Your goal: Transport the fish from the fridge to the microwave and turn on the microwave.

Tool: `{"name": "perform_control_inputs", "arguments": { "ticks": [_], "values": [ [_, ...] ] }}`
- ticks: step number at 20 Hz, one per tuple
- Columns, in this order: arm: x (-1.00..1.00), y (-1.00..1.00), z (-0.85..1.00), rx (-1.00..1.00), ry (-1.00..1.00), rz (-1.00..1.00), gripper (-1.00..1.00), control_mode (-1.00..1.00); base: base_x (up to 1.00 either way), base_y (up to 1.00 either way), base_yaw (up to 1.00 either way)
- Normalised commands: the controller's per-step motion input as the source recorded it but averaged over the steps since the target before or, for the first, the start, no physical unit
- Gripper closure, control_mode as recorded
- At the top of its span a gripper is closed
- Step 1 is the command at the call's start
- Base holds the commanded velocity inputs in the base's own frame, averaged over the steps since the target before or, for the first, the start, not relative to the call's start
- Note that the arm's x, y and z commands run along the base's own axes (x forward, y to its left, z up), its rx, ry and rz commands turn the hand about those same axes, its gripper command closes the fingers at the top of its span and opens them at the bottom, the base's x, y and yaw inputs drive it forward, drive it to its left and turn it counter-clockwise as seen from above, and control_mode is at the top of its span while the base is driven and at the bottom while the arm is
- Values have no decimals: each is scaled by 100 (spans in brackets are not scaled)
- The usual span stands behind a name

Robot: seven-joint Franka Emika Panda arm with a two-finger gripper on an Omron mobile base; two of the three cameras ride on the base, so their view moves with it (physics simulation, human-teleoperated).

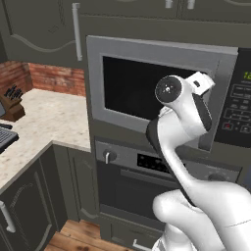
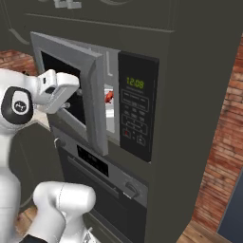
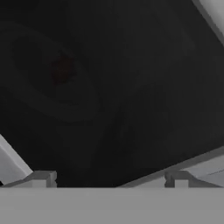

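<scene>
You have one fish [image 2: 109,97] lying inside the one microwave [image 2: 138,111], behind its half-open door [image 2: 76,90]. The gripper [image 3: 109,177] faces the dark glass, its two fingers spread wide, empty.

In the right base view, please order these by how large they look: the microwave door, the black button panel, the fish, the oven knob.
1. microwave door, though it swings toward the camera, which enlarges it
2. black button panel
3. fish and oven knob: both small and alike, the fish partly hidden, so unranked
</scene>
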Motion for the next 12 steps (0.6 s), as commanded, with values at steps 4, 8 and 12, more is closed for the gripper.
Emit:
{"name": "perform_control_inputs", "arguments": {
  "ticks": [4, 8, 12],
  "values": [
    [100, -31, -4, 4, -1, 39, -100, -100, 0, 0, 0],
    [89, -12, 0, 0, 0, 24, -100, -100, 0, 0, 0],
    [45, 3, 0, 0, 0, 5, -100, -100, 0, 0, 0]
  ]
}}
